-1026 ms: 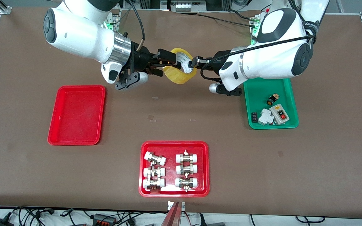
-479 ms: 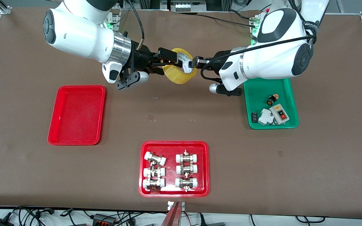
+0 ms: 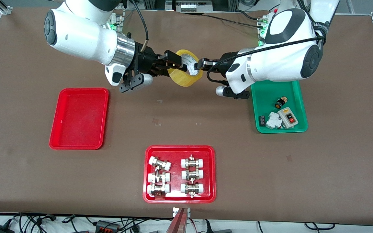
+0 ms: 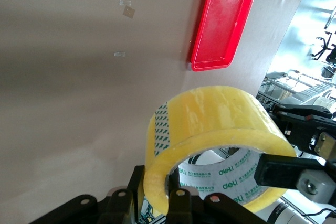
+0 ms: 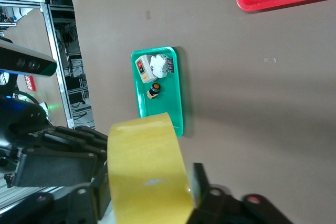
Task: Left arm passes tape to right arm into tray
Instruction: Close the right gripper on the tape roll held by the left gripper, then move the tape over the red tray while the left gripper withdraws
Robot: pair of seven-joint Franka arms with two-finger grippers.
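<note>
The tape [image 3: 186,77] hangs in the air over the table's middle, between the two grippers. My left gripper [image 3: 201,64] is shut on the roll's wall, one finger inside the white core and one outside, as the left wrist view [image 4: 156,192] shows. My right gripper [image 3: 175,64] has its fingers against the roll's two flat sides; in the right wrist view [image 5: 149,187] the yellow tape [image 5: 147,166] fills the gap between them. The plain red tray [image 3: 54,124] lies empty toward the right arm's end of the table and also shows in the left wrist view [image 4: 223,19].
A green tray [image 3: 298,94] with switches and small parts lies under the left arm. A red tray [image 3: 211,176] with several white-capped metal fittings sits near the front edge. Cables run along the robots' side of the table.
The right gripper's fingers have closed in on the tape. The left gripper and the roll have stayed in place.
</note>
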